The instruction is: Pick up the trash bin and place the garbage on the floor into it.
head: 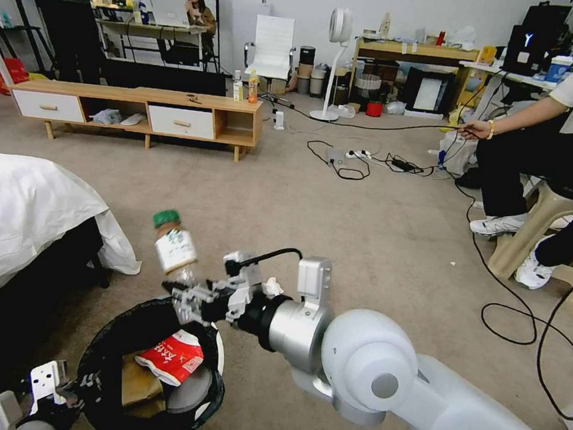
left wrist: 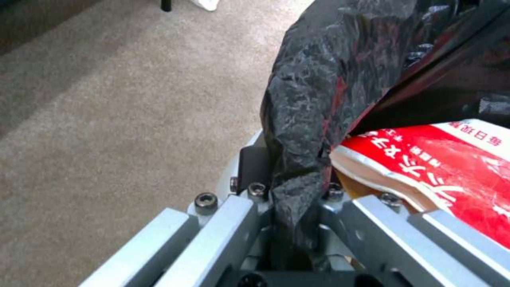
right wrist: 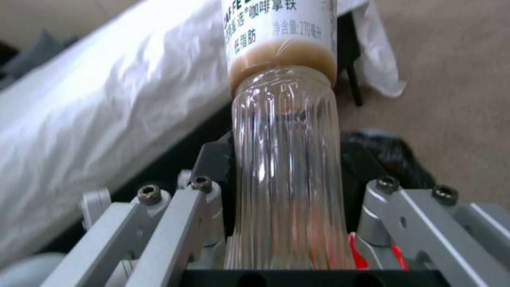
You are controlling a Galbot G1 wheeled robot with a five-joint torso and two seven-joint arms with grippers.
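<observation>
**A:** Where is your bottle (head: 173, 243) right now?

**B:** Your right gripper (head: 185, 298) has it. The fingers are closed on the clear ribbed bottom end, so you hold it tight. The green cap end points up and away from the gripper, leaning a bit toward the bed (head: 19, 212).

**A:** And the bin (head: 112, 333)?

**B:** It sits low and near you, just under the right gripper. Your left gripper (left wrist: 289, 207) holds it up by the rim. Its fingers are pinched shut on the black bag (left wrist: 318, 91) that folds over the edge.

**A:** So is the bottle over the bin?

**B:** Only partly, I think. The held end is above the far rim. But the long side of the bottle runs up and out, so the cap hangs past the rim, over the carpet (head: 379, 223).

**A:** What is in the bin already?

**B:** A red and white wrapper (head: 172, 355) lies on top, with a brown paper piece (head: 137, 379) beside it.

**A:** What matters for you next?

**B:** The bin lies below and toward you from the bottle. I think the cap end needs to come over the opening before you let go, or it could tip out onto the carpet.
</observation>
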